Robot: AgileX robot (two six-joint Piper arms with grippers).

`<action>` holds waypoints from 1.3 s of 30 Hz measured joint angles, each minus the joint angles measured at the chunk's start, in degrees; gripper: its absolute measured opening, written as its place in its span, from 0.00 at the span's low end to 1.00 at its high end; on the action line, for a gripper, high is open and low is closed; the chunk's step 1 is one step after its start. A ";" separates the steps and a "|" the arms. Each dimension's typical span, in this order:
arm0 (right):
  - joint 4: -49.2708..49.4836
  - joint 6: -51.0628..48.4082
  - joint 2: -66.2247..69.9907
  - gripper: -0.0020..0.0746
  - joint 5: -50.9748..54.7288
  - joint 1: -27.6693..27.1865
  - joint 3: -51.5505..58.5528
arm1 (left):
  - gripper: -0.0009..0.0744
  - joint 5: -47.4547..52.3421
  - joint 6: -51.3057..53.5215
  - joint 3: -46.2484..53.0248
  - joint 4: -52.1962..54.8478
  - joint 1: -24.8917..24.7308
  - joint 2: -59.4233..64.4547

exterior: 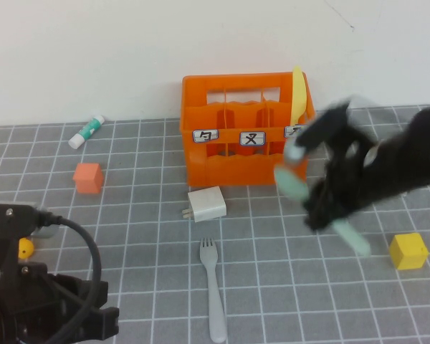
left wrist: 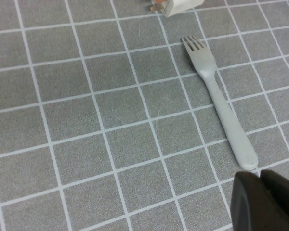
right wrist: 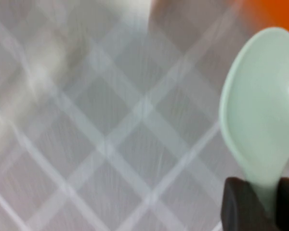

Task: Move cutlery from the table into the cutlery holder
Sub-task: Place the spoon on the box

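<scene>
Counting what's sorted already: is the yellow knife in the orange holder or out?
In: the knife stands upright in the cutlery holder, at its right end.

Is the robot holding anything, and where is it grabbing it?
Yes. The right gripper holds the spoon by its handle just below the bowl, above the table. The left gripper, shut near the fork, holds nothing.

My right claw [right wrist: 262, 204] pinches a smooth, matt plastic spoon [right wrist: 260, 120]; the holder [exterior: 247, 154] looks glossy orange plastic, the tabletop [left wrist: 111, 120] matt.

high: raised, angled down | wrists: close; fork [exterior: 213, 290] [left wrist: 220, 101] shared, perhaps
</scene>
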 joint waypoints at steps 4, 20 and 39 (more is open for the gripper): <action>9.40 -6.04 -9.04 0.18 -7.59 0.00 0.00 | 0.01 0.00 0.00 0.00 0.14 0.00 0.00; 30.10 -19.56 0.44 0.18 -26.02 3.48 -15.17 | 0.01 -0.49 0.32 0.00 3.47 0.00 0.00; 30.36 -19.66 20.52 0.18 -47.71 12.55 -30.35 | 0.01 -1.62 1.13 0.00 10.83 0.00 0.00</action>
